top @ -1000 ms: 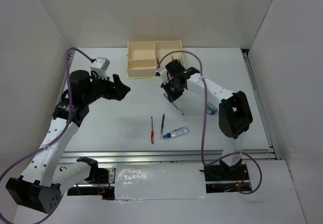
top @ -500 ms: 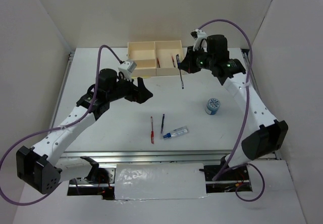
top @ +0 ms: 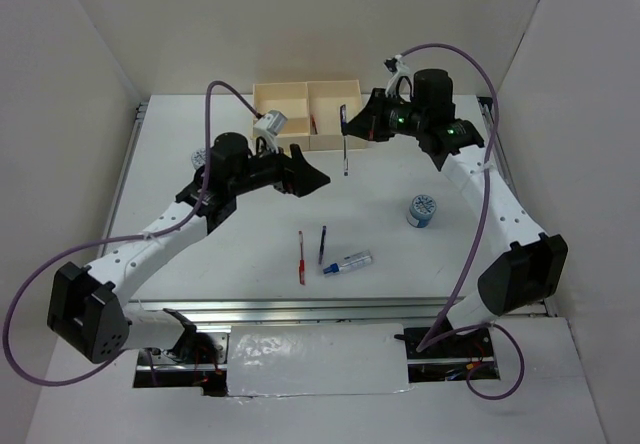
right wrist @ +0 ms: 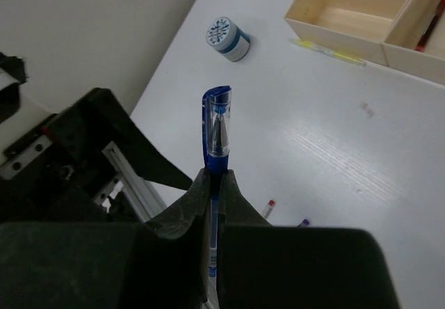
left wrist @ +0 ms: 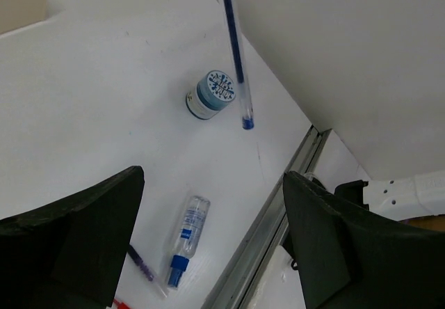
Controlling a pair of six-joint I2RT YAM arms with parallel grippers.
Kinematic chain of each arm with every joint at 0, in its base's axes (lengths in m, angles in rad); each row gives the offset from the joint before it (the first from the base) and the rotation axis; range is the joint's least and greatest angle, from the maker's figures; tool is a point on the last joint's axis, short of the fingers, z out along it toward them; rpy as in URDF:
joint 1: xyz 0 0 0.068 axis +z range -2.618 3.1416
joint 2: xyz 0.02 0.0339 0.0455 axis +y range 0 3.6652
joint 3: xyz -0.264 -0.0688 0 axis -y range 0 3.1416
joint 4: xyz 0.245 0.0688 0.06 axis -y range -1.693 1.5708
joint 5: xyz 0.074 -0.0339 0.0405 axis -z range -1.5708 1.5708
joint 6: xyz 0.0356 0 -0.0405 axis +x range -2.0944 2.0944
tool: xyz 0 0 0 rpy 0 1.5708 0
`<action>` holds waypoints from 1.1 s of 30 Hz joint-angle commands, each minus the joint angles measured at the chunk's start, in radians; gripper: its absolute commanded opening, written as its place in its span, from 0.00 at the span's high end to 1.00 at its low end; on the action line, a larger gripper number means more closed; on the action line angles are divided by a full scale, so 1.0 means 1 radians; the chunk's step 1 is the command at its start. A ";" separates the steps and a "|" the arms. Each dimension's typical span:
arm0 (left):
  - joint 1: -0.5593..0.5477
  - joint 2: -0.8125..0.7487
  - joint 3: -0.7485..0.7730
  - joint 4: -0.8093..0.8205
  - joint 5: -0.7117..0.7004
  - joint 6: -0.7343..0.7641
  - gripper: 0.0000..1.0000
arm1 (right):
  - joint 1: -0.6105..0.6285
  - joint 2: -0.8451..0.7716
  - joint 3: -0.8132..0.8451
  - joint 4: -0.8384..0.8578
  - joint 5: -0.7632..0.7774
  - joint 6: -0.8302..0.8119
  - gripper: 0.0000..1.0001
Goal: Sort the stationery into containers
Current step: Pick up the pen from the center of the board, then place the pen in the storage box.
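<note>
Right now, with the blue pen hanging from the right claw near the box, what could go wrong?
The right claw pinches the blue pen near one end only, so its long free part may swing or slip out.
The open left claw looks close to the hanging pen in the top view and could knock it.
The pen's low tip might catch the cream box wall going in.

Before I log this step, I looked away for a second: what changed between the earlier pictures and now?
The right gripper, shut on a blue pen, moved mainly upward. The left gripper, open, reached rightward toward the pen. The red pen, dark pen, clear tube and round cylinder stayed put, as did the box.
</note>
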 commanded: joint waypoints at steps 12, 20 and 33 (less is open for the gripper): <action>-0.060 0.137 0.107 0.156 0.040 -0.065 0.16 | 0.016 -0.036 -0.025 0.129 -0.124 0.128 1.00; -0.060 0.169 0.135 0.170 0.043 -0.079 0.45 | 0.024 -0.031 -0.030 0.146 -0.136 0.144 1.00; -0.060 0.213 0.197 0.116 -0.014 -0.065 1.00 | -0.048 -0.020 -0.033 0.155 -0.153 0.171 0.44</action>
